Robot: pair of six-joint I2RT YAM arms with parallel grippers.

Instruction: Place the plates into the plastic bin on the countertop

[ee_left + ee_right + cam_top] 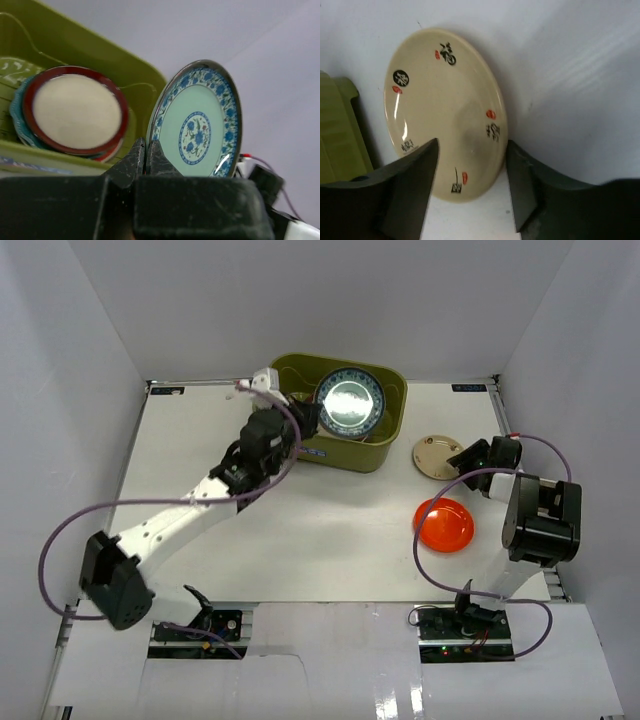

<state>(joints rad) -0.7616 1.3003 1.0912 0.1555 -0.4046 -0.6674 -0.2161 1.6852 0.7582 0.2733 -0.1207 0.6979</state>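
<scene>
My left gripper [146,156] is shut on the rim of the small teal patterned plate [197,125], holding it tilted over the olive-green plastic bin [380,452]. From above, that plate [348,405] sits inside the bin's outline. A dark-red-rimmed cream plate [75,112] rests in the bin [105,65] on top of other plates, a teal scalloped one [17,117] among them. My right gripper [472,165] is open, its fingers standing either side of the rim of the small beige plate [445,110], which lies flat on the countertop [300,530]. The orange plate [444,524] sits just in front of it.
White walls close in the countertop on three sides. The bin's corner [335,130] shows at the left of the right wrist view, close to the beige plate [437,455]. The right arm's body [540,520] stands beside the orange plate.
</scene>
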